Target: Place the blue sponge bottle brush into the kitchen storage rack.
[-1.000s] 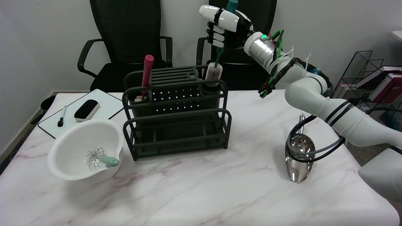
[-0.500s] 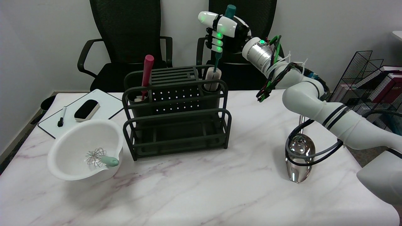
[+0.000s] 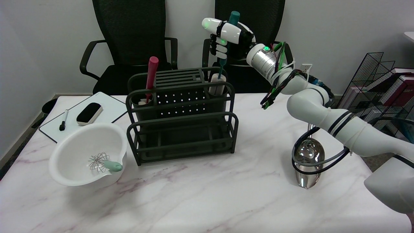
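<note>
My right hand grips the teal handle of the bottle brush and holds it upright above the back right of the dark storage rack. The brush's pale sponge head sits partly down inside the rack's right round cup, with its top above the rim. The handle's top end pokes out above my hand. A red-handled brush stands in the rack's left cup.
A white bowl holding a whisk sits left of the rack. A whiteboard with an eraser and a marker lies at the back left. A shiny metal scoop lies at the right under my arm's cables. Two black chairs stand behind the table.
My hand has come down and a little to the left with the brush. The sponge head has sunk deeper into the right cup.
</note>
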